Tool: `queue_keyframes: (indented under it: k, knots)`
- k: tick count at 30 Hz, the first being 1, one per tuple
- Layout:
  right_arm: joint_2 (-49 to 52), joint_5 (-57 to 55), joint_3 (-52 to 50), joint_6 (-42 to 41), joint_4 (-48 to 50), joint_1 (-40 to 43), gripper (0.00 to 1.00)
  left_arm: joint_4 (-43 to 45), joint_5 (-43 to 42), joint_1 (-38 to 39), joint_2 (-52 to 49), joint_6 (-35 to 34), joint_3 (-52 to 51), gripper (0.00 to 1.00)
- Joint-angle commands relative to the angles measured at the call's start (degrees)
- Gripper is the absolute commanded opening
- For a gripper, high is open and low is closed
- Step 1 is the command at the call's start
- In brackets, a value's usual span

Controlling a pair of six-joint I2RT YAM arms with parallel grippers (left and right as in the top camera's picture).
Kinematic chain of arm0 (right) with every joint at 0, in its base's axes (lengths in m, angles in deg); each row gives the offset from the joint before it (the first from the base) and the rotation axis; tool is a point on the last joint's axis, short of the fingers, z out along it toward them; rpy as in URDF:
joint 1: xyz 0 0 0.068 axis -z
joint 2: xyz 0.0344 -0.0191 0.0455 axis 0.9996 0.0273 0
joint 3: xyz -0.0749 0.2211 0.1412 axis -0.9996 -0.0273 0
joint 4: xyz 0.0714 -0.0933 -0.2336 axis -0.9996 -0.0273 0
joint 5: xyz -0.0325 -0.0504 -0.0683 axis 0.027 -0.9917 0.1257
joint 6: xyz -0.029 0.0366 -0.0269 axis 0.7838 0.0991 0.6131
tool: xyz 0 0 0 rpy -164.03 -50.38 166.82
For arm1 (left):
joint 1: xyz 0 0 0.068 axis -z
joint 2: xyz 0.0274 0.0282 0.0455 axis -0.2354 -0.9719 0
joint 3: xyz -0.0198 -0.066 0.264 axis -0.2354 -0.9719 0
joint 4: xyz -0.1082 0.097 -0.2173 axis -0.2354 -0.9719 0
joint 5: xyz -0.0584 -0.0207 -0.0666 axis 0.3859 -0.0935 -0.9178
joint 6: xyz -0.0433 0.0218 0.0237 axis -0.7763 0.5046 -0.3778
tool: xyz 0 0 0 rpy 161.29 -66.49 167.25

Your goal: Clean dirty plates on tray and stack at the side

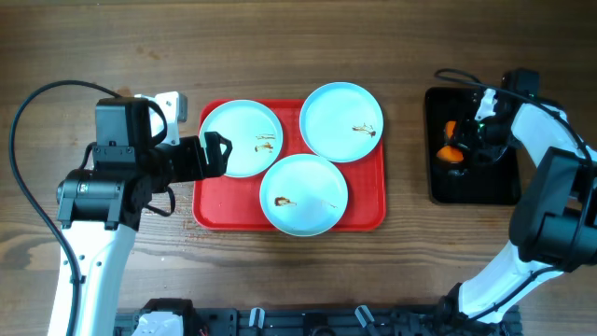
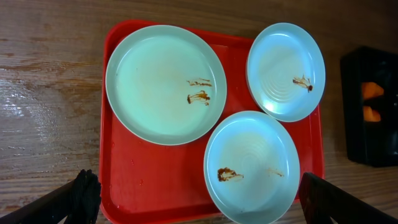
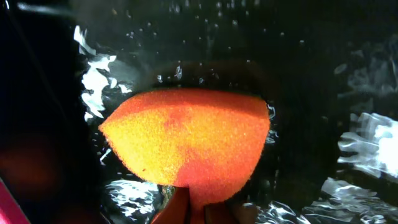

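Tray (image 1: 219,210): red, sitting mid-table, long side across, and all three plates are on it.
Left plate (image 1: 238,135): far-left corner of the tray, two small brown smears toward its right side.
Far plate (image 1: 340,121): far-right corner, its edge hanging over the tray's rim, one brown smear on its right half.
Near plate (image 1: 303,194): front and centre, tucked right up against the other two; a brown smear left of centre and a fainter one to the right.
Left gripper (image 1: 219,154): over the tray's left edge, beside the left plate, fingers (image 2: 84,193) spread wide apart and holding nothing.
Right gripper (image 1: 459,147): down in the black tray (image 1: 471,187) on the right, well apart from the plates, jaws clamped together on the sponge.
Sponge (image 3: 186,137): orange, pinched at its lower edge, with wet glints on the black tray around it.
Table (image 1: 93,47): dark wood planks, no plate on it beside the tray.
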Motion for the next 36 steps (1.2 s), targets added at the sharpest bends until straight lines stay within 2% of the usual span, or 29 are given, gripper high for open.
queue_keyframes:
  k: [1,3,4,5,6,7,9,10,11,13,14,15,16,17,19,20,21,22,23,24,27,28,29,30,31,32,34,35,36]
  knots:
    - [1.38,1.79,-0.2,-0.57,0.48,-0.44,0.04,0.31,-0.9,-0.15,-0.33,1.09,0.9,0.86]
    - [0.87,3.06,0.13,-0.59,0.52,-0.44,0.04,0.83,-0.92,-0.15,-0.33,1.05,0.9,0.16]
    - [0.2,4.31,0.59,-0.61,0.09,-0.44,0.04,1.31,-0.92,-0.15,-0.33,0.81,0.9,0.61]
    - [-0.55,4.5,1.27,-0.61,-0.72,-0.44,0.04,1.99,-0.9,-0.15,-0.33,0.7,0.9,0.61]
    - [-1.36,4.48,1.92,-0.57,-1.7,-0.44,0.04,2.69,-0.87,-0.15,-0.31,0.7,0.9,0.14]
    - [-2.95,4.48,2.78,-0.59,-3.13,-0.44,0.04,3.82,-0.85,-0.15,-0.33,0.68,0.9,0.04]
    - [-6.29,4.48,3.08,-0.61,-4.37,-0.44,0.04,4.13,3.69,-0.15,-0.85,0.68,0.9,0.08]
    - [-7.98,4.5,3.08,-0.61,-4.85,-0.44,0.04,4.02,6.1,-0.15,-1.66,0.68,0.9,0.32]
    - [-10.19,4.5,3.08,-0.61,-5.86,-0.44,0.04,3.8,7.37,-0.15,-2.91,0.66,0.9,0.7]
    - [-13.99,4.5,3.08,-0.59,-8.66,-0.44,0.04,4.02,7.3,-0.15,-5.81,-1.84,0.9,0.96]
    - [-14.84,4.5,3.08,-0.61,-9.35,-0.44,0.04,4.11,7.06,-0.15,-6.78,-1.86,0.9,0.89]
    - [-16.02,4.5,3.08,-0.61,-10.47,-0.44,0.04,4.24,6.69,-0.15,-8.7,-1.88,0.9,0.31]
    - [-16.94,4.48,3.08,-0.61,-11.3,-0.44,0.04,3.39,5.07,-0.15,-10.4,-1.88,0.9,0.04]
    - [-17.44,4.59,3.08,-0.74,-12.22,-0.44,0.04,2.43,3.48,-0.15,-11.87,-1.9,0.9,0.17]
    - [-17.53,6.08,3.08,-0.83,-13.57,-0.44,0.04,-0.22,2.58,-0.15,-13.46,-1.81,0.87,0.04]
    - [-17.53,6.23,3.08,-1.18,-14.38,-0.44,0.04,-2.16,2.6,-0.15,-14.56,-1.81,0.87,0.18]
    - [-17.53,6.23,3.08,-1.22,-15.17,-0.44,0.04,-5.27,2.6,-0.15,-15.54,-1.9,0.87,0.63]
    - [-17.53,6.21,3.08,-1.11,-15.61,-0.44,0.04,-8.7,2.89,-0.15,-16.65,-2.08,0.87,0.6]
    - [-17.53,6.23,3.08,-0.72,-15.72,-0.44,0.04,-10.29,3.89,-0.15,-17.62,-3.67,0.68,0.19]
    - [-17.53,6.69,3.06,-0.76,-16.13,-0.57,0.04,-10.91,3.61,-0.09,-18.32,-3.65,0.57,0.04]
    - [-17.53,7.08,3.06,-0.79,-16.79,-0.61,0.04,-10.45,3.61,1.25,-18.32,-1.66,0.39,0.1]
    - [-17.53,7.06,3.06,-0.74,-16.92,-0.61,0.04,-8.94,3.65,1.77,-18.32,-1.68,-0.2,0.47]
    - [-17.53,7.06,3.06,-0.59,-16.92,-0.61,0.04,-7.76,3.32,1.79,-18.45,-1.68,-0.42,0.45]
    - [-17.53,7.06,3.06,-0.57,-17.07,-0.63,0.04,-6.43,2.21,1.79,-18.49,-1.73,-0.52,0.04]
    - [-17.53,7.06,3.06,-0.57,-17.16,-0.66,0.04,-5.38,0.42,1.79,-18.49,-1.68,-0.55,0.04]
    - [-17.53,7.08,3.06,-0.11,-17.14,-0.66,0.04,-4.24,-1.46,1.79,-18.49,-1.68,-0.55,0.13]
    - [-17.53,7.08,3.06,0.46,-17.16,-0.66,0.04,-2.56,-4.13,1.79,-18.58,0.96,-0.57,0.76]
    - [-17.53,7.06,3.06,0.52,-17.18,-0.66,0.04,-2.32,-4.04,1.79,-18.71,1.4,-0.57,0.6]
    - [-17.53,7.06,3.06,0.5,-17.22,-0.66,0.04,-2.21,-3.48,1.77,-19.06,1.31,-0.57,0.04]
